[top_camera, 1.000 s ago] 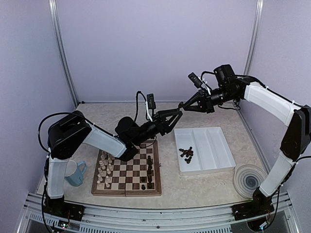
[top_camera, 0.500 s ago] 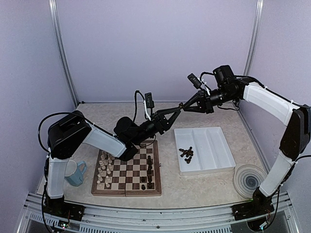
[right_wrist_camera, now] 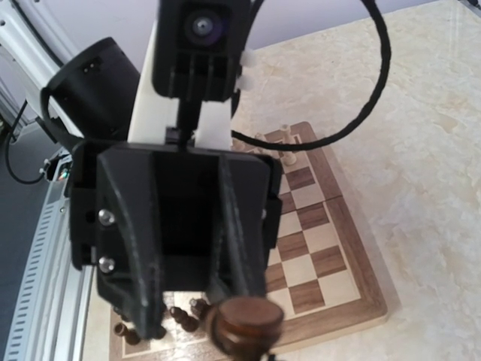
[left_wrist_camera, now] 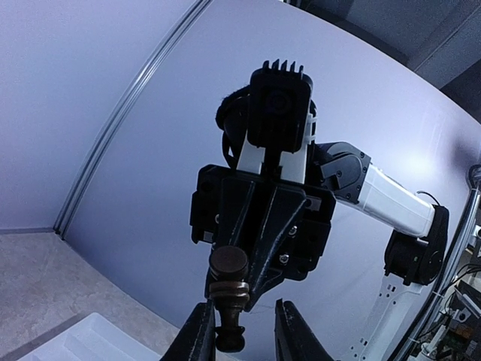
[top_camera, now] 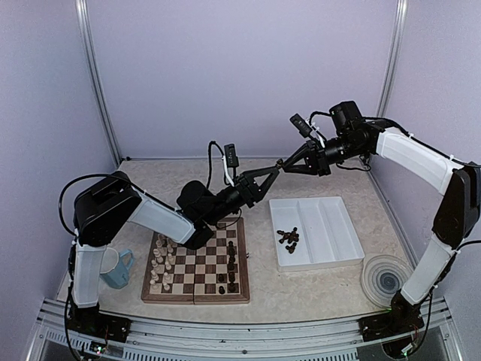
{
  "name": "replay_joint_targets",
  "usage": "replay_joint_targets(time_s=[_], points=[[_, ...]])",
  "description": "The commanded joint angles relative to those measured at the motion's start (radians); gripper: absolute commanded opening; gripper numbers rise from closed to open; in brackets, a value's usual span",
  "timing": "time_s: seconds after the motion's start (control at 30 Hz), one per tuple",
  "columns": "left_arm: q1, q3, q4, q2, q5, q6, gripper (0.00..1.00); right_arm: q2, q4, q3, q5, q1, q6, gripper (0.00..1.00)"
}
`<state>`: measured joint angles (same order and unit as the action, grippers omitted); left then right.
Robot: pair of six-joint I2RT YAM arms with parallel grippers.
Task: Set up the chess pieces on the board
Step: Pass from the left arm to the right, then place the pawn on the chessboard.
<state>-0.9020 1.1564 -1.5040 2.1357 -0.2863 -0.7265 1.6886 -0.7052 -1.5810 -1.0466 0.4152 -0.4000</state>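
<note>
A dark brown chess piece (top_camera: 279,166) hangs in mid-air between my two grippers, above the table behind the board (top_camera: 195,298). My right gripper (top_camera: 282,161) is shut on its base end. In the left wrist view the right gripper's fingers (left_wrist_camera: 289,226) converge on the piece (left_wrist_camera: 229,301). My left gripper (left_wrist_camera: 242,332) is open around the piece's head, one finger touching it and the other apart. The right wrist view shows the piece's round base (right_wrist_camera: 244,323) with the left gripper's fingers (right_wrist_camera: 131,248) behind it. More dark pieces (top_camera: 231,263) stand on the board's right side.
Cream-white pieces (top_camera: 160,263) stand on the board's left side. A white ridged tray (top_camera: 331,226) right of the board holds several loose dark pieces (top_camera: 288,238). A blue mug (top_camera: 115,268) stands left of the board. A round ribbed disc (top_camera: 385,278) lies at the right front.
My left gripper has partly closed, its fingers around the piece held by the right gripper. The right arm has barely moved.
</note>
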Motion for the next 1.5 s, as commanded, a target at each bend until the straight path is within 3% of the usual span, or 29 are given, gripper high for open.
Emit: replay_joint_targets(time_s=[0.0,0.6,0.77,0.87,0.97,1.17,1.27,1.37,1.47], points=[[0.002,0.029,0.026,0.008,0.012,0.0,0.29,-0.006,0.017,0.004,-0.008,0.008,0.013,0.08],[0.002,0.026,0.033,0.007,-0.007,-0.002,0.12,-0.009,0.027,0.009,0.0,0.007,0.015,0.08],[0.018,0.007,0.154,-0.042,-0.01,-0.02,0.04,-0.022,0.021,0.022,0.031,0.006,-0.003,0.07],[0.048,0.013,0.374,-0.126,-0.05,-0.017,0.02,-0.046,0.028,0.053,0.07,-0.005,-0.022,0.07],[0.073,0.059,0.692,-0.228,-0.1,0.043,0.01,-0.063,0.053,0.094,0.093,-0.031,-0.036,0.07],[0.129,0.282,1.568,-0.343,-0.14,0.267,0.0,-0.098,0.142,0.239,0.209,-0.05,-0.103,0.07],[0.179,0.403,1.927,-0.34,-0.134,0.357,0.0,-0.122,0.193,0.312,0.244,-0.05,-0.118,0.07],[0.218,0.471,2.201,-0.323,-0.115,0.406,0.0,-0.139,0.221,0.347,0.269,-0.05,-0.129,0.07],[0.225,0.471,2.363,-0.34,-0.095,0.44,0.0,-0.147,0.23,0.366,0.293,-0.05,-0.142,0.07]])
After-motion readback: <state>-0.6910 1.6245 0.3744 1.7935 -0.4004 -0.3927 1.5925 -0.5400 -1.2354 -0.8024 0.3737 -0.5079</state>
